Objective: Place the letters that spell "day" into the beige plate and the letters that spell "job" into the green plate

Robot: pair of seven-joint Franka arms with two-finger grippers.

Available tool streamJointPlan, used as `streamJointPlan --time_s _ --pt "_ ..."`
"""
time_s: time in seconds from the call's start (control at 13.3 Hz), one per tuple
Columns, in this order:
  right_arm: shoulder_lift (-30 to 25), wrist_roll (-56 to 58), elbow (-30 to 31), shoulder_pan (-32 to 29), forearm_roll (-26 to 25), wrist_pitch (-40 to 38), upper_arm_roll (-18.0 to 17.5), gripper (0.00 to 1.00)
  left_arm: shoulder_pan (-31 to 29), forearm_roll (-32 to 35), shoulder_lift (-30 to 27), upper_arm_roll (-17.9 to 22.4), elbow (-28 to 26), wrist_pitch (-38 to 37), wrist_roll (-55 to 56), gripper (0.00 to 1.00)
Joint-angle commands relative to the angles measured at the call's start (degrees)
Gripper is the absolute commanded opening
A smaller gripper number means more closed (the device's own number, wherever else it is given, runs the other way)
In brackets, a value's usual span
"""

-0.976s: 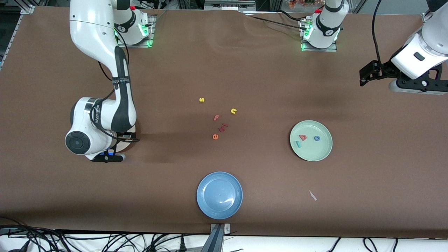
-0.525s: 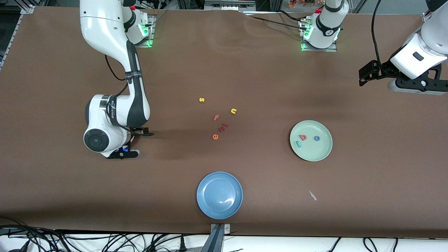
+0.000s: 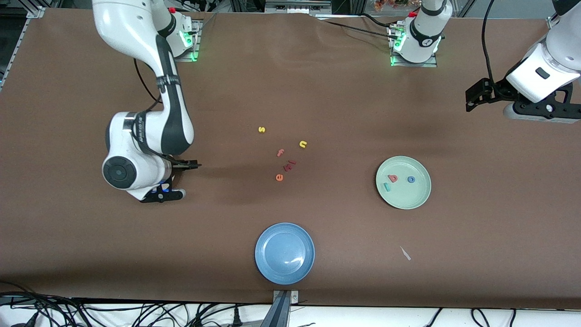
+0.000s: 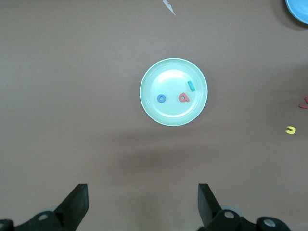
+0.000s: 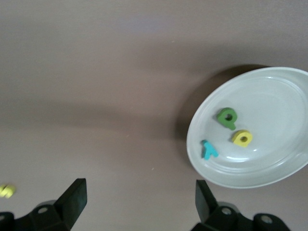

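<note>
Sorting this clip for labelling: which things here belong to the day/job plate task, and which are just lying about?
Task things:
- green plate holding teal j, pink b, blue o
- beige plate holding green d, yellow a, teal y

Lying about:
- blue plate
- yellow s, yellow n
- pink f, orange e
- red letters

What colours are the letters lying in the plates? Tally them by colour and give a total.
Teal: 2, the j in the green plate and the y in the beige plate
Blue: 1, the o
Pink: 1, the b
Green: 1, the d
Yellow: 1, the a
Total: 6
</note>
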State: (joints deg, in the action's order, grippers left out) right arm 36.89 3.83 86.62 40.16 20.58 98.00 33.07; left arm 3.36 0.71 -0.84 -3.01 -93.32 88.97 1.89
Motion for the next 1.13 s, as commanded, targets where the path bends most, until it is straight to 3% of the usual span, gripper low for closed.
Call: streamJointPlan --time_s 0.0,0.15,0.53,0.75,0.9,1.05 --pt "-9.9 0.0 6.8 -7.2 -5.6 0.1 -9.8 1.00 -0.1 -0.4 -0.4 -0.1 -0.1 -0.6 0.5 1.00" --pt "-15.6 -0.2 10.3 -11.2 -14.0 0.2 -15.2 1.00 -0.1 -0.4 -0.4 -0.1 -0.1 -0.6 0.5 1.00" --pt "-31.0 0.7 17.8 -20.6 -19.9 -1.4 -23.0 1.00 -0.2 -0.4 -0.4 -0.1 -0.1 -1.2 0.6 1.00" --pt "-35.6 0.7 16.7 -24.9 -20.4 -6.3 -24.8 1.00 -0.5 -0.4 -0.4 -0.1 -0.1 -1.2 0.6 1.00" --pt "-35.8 0.9 13.2 -25.7 -24.2 -11.1 -25.2 1.00 -0.5 -0.4 -0.4 -0.1 -0.1 -1.2 0.6 1.00" --pt "-35.6 0.7 9.4 -26.3 -24.8 -15.3 -25.2 1.00 -0.6 -0.4 -0.4 -0.1 -0.1 -1.2 0.6 1.00"
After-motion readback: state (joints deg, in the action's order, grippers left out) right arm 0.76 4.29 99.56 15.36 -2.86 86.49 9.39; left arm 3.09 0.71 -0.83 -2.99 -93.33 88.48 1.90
